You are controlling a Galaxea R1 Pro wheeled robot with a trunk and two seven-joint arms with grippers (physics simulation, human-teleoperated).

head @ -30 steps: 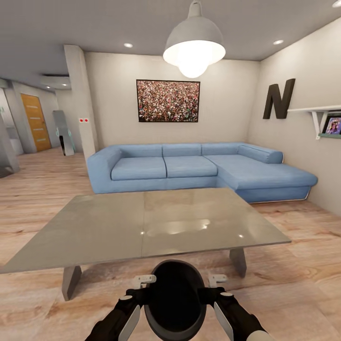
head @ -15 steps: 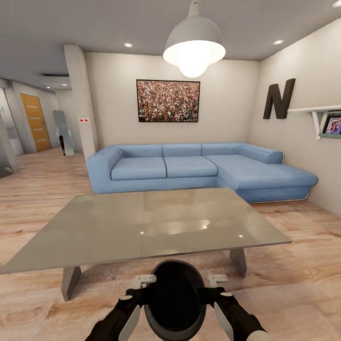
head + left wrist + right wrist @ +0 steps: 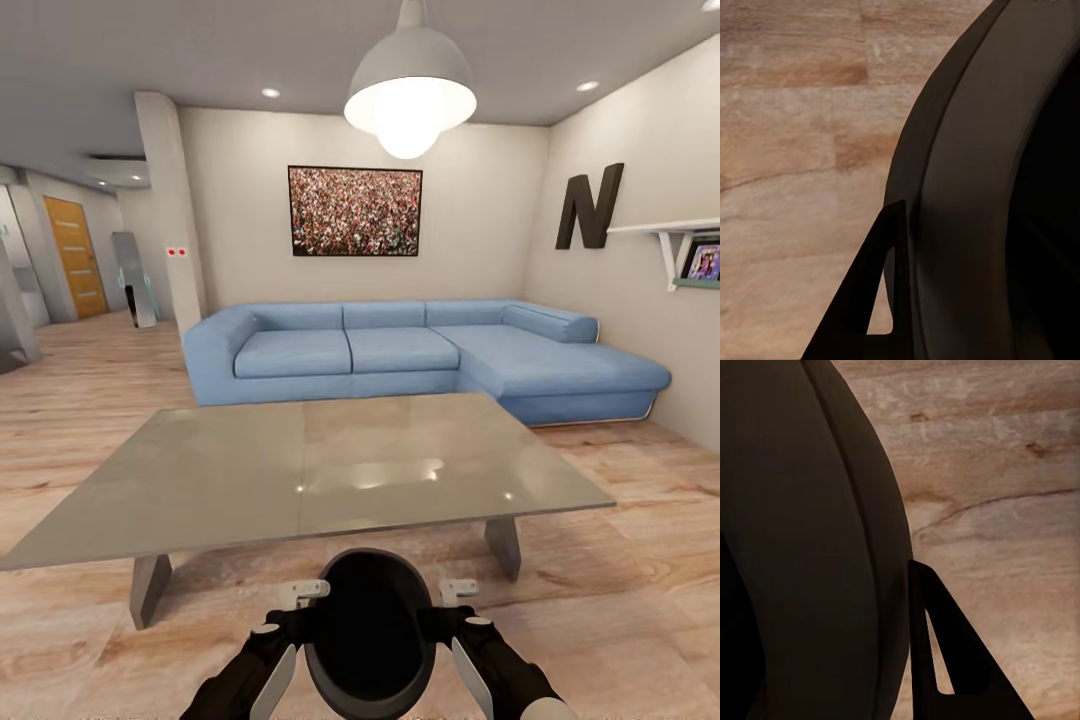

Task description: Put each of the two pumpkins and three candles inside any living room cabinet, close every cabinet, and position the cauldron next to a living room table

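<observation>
While we carry the cauldron between left pincer and right pincer, both clamped on its rim | near the table edge | risk: uneven release tips it onto the floor.

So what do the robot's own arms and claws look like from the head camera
Both arms are glossy black with rounded joints and pale grey-white panels along the forearms. The left claw and right claw are small white blocky pieces. No cables or markings are visible.
</observation>
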